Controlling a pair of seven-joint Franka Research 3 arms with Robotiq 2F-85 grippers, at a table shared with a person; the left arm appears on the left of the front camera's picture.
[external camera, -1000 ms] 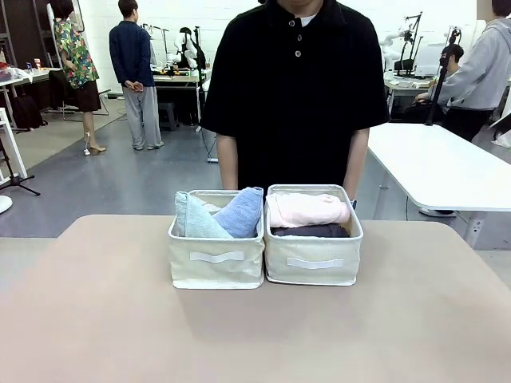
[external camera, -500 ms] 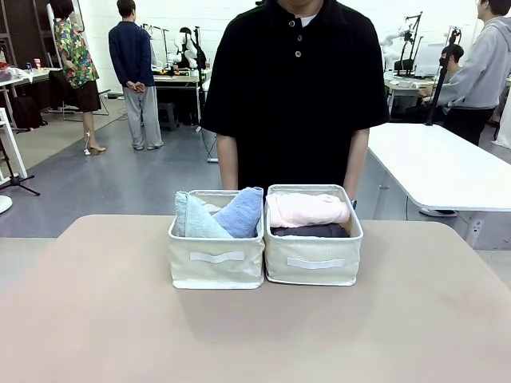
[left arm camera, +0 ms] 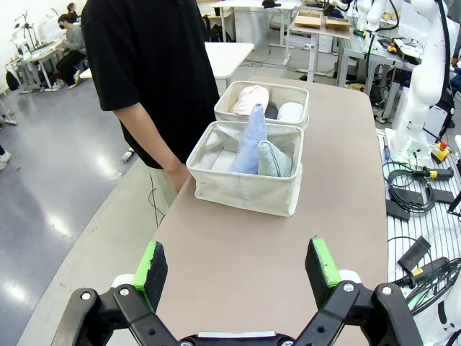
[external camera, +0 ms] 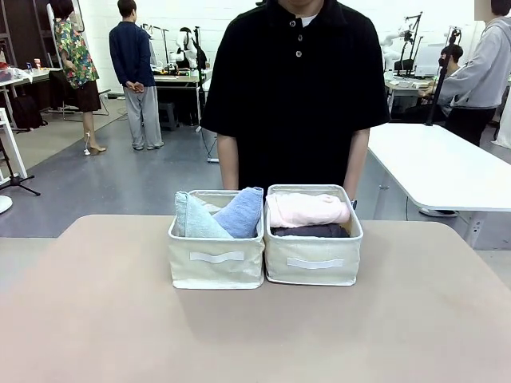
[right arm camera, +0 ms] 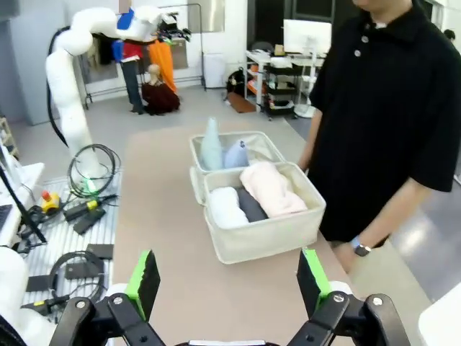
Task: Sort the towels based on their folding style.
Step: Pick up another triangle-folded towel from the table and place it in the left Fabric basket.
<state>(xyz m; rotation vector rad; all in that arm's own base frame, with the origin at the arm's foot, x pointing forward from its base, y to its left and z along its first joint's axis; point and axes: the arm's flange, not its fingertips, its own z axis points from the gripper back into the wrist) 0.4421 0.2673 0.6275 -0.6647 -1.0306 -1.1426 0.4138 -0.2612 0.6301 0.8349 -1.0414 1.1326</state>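
Towels lie sorted by fold: teal cone and blue cone in the left basket, pink roll and dark grey roll in the basket beside it; left gripper and right gripper gape wide, empty.

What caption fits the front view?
Cone towels fill the left basket, rolled towels the right basket.

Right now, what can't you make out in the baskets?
- Yellow towel: no view shows it; may lie under the pink roll.
- Dark grey roll: mostly covered by the pink one, front view.
- Bases of the teal cone and blue cone: hidden by the basket wall.
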